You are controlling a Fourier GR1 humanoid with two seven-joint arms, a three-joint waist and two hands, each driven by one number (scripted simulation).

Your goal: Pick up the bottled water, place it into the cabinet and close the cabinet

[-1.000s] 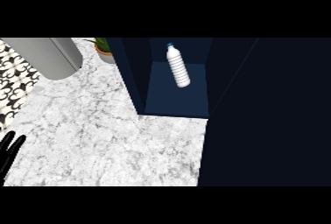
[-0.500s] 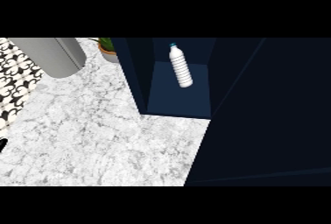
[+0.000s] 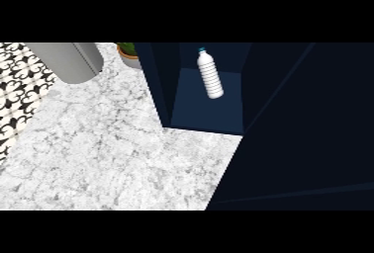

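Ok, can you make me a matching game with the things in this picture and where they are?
Things:
1. water bottle
2. potted plant
3. grey cylinder
4. patterned tiles

Places:
A. far left edge, black and white
B. inside the dark blue cabinet
C. top left, on the marble counter
D. at the back, just left of the cabinet

Pairs: 1-B, 2-D, 3-C, 4-A

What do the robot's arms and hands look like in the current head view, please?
Neither arm nor hand shows here, so their look cannot be described. Visible are the bottled water inside the dark blue cabinet and the marble counter.
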